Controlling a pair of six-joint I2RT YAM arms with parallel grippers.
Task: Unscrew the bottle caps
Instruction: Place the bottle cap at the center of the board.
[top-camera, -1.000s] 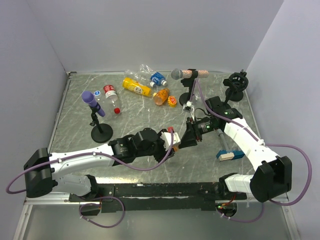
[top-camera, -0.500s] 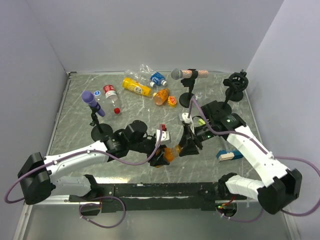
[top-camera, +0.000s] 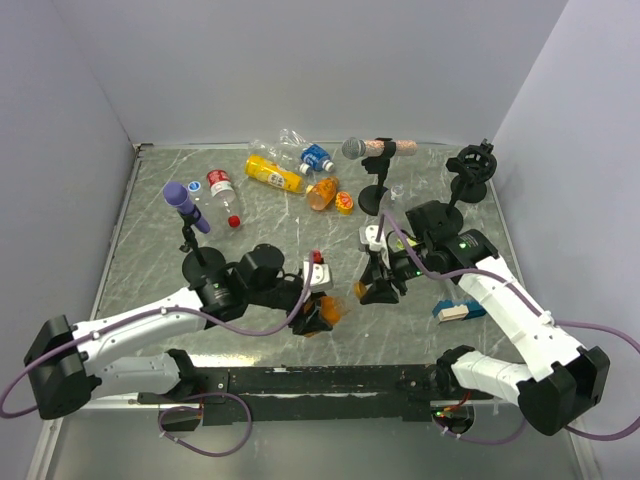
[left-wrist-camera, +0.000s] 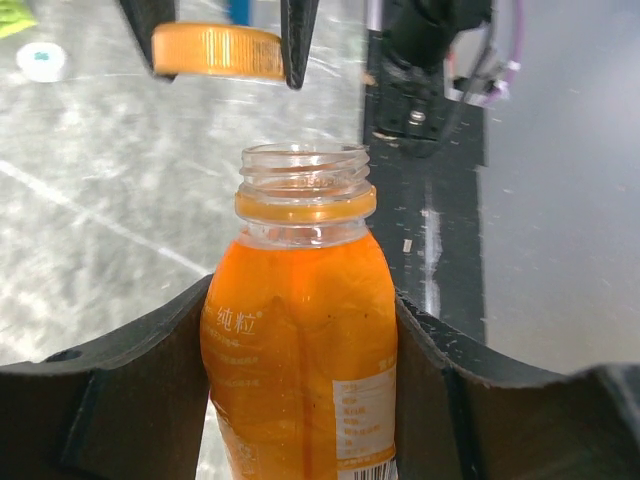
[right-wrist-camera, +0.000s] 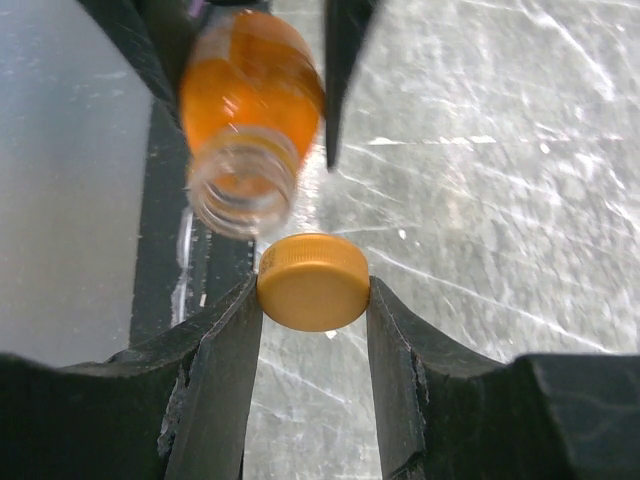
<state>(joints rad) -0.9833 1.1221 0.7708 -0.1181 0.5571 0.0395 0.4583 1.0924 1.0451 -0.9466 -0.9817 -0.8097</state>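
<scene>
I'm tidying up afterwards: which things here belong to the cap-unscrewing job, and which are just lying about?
Job: orange bottle, its orange cap.
Lying about: the bottles at the back, purple microphone, grey microphone, blue-and-white object.

Stubby orange bottle (left-wrist-camera: 300, 330), neck open; ribbed orange cap (right-wrist-camera: 313, 281) just off its mouth

Top cam looks down on the whole grey marbled table (top-camera: 150, 250); wrist cams face each other close-up, sharing the stubby orange plastic bottle (left-wrist-camera: 300, 330) and round orange ridged cap (right-wrist-camera: 313, 282).
</scene>
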